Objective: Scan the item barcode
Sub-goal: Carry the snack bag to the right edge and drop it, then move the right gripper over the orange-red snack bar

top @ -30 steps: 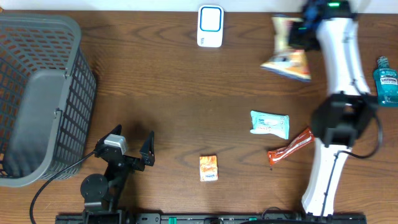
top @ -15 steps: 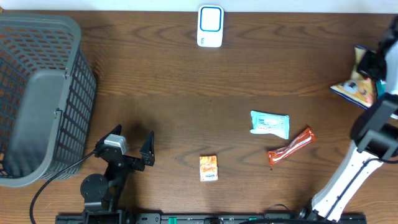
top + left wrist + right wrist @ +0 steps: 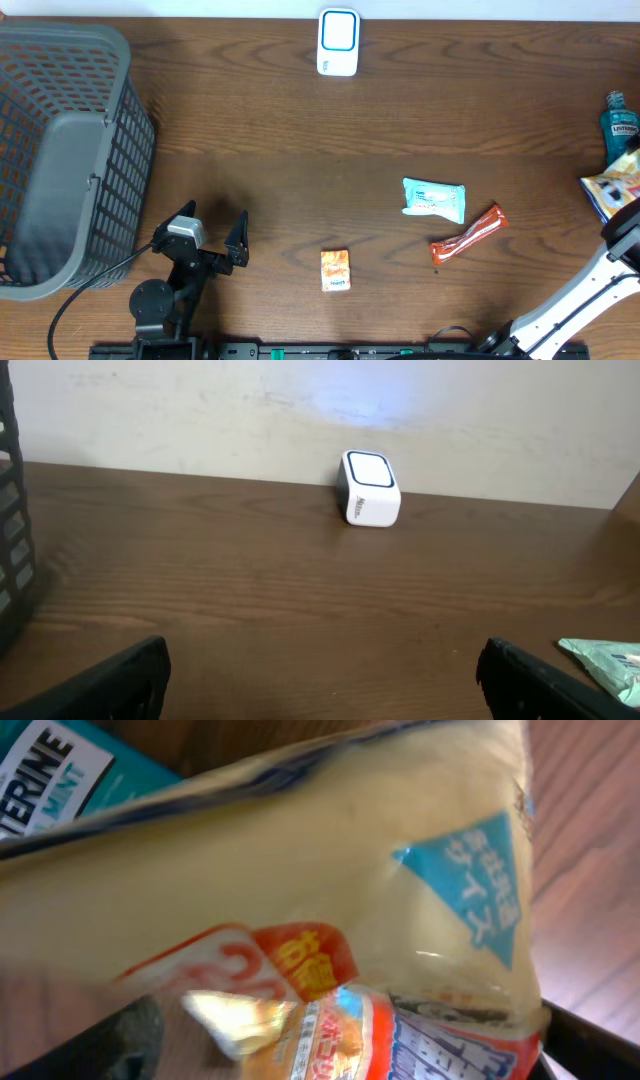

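Right fingers [image 3: 590,1042] flank snack bag [image 3: 300,920], seen only in wrist view.

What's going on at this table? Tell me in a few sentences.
The right arm is at the right edge of the table, a snack bag filling the view between its fingers, beside a mouthwash bottle; whether it grips the bag is unclear. The left fingers are open and empty near the basket. The scanner stands at the far edge, and a teal packet, red bar and orange box lie mid-table.
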Controlling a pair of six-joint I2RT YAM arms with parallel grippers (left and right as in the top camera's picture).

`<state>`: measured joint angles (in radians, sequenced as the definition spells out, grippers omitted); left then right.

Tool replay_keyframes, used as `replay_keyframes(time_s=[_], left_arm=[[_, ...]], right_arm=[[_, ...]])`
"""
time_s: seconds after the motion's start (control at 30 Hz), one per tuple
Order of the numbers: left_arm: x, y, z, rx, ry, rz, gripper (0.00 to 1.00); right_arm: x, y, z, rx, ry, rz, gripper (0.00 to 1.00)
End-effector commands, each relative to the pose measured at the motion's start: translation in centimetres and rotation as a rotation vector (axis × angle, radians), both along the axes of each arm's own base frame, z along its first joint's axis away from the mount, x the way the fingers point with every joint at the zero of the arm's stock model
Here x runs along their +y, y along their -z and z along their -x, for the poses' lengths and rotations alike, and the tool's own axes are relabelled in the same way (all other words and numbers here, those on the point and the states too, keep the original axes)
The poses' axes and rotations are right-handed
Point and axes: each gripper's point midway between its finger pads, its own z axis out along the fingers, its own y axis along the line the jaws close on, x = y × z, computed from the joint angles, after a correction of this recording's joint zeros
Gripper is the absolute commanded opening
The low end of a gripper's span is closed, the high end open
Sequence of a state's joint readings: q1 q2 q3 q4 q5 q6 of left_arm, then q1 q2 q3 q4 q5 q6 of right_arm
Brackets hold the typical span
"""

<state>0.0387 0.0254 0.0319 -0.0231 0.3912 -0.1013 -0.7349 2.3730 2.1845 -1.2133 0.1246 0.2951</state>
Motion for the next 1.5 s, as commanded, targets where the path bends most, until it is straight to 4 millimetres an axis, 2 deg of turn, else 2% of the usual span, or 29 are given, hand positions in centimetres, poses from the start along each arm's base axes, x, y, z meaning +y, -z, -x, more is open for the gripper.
replay_keyframes(time_s=[0.0,0.17,0.33,0.43,0.6,0.7,0.9,1.0,1.1,1.17,1.2,1.23,1.3,1.37,1.47], left_arm=[[-0.2,1.7,0.1,0.043,0.015,0.005,0.98],[-0.2,1.7,0.0,0.043,0.015,0.005,0.98],[-0.2,1.7,0.1,0.043,0.015,0.005,0.98],[-0.2,1.7,0.1,0.043,0.015,0.005,0.98],[-0.2,1.7,0.0,0.043,0.015,0.005,0.98],[-0.2,1.7,0.1,0.043,0.015,0.005,0.98],[-0.2,1.7,0.0,0.043,0.015,0.005,0.98],[-0.2,1.7,0.1,0.043,0.015,0.005,0.98],[-0.2,1.7,0.1,0.043,0.015,0.005,0.98],[-0.2,1.7,0.1,0.043,0.015,0.005,0.98],[-0.2,1.7,0.1,0.043,0.015,0.005,0.98],[-0.2,1.7,0.1,0.043,0.015,0.005,0.98],[-0.2,1.7,0.1,0.043,0.015,0.005,0.98],[-0.2,1.7,0.0,0.043,0.015,0.005,0.98],[-0.2,1.7,0.0,0.043,0.015,0.005,0.98]], right_arm=[[1.1,-4.5,-1.6,-0.175,0.033,-0.045,0.99],[3.3,-11.0,-2.3,-0.327,0.067,-0.040,0.99],[8.4,-17.9,-1.6,-0.434,0.135,-0.067,0.99],[12.3,-20.7,-0.6,-0.445,0.118,-0.085,0.99],[19.8,-22.5,1.1,-0.381,0.047,-0.160,0.99],[23.3,-23.0,2.7,-0.330,0.012,-0.194,0.99],[27.6,-24.6,5.2,-0.321,-0.087,-0.169,0.99],[30.3,-23.8,7.0,-0.287,-0.090,-0.197,0.99],[32.5,-20.6,9.4,-0.173,-0.026,-0.208,0.99],[33.8,-16.4,11.5,-0.034,0.058,-0.205,0.99],[34.2,-15.0,11.9,0.005,0.069,-0.201,0.99],[34.7,-13.3,12.4,0.046,0.074,-0.197,0.94],[35.9,-9.7,12.7,0.103,0.059,-0.211,0.92],[37.5,-6.7,12.9,0.129,0.033,-0.257,0.84],[39.3,-3.5,13.1,0.144,0.009,-0.328,0.77]])
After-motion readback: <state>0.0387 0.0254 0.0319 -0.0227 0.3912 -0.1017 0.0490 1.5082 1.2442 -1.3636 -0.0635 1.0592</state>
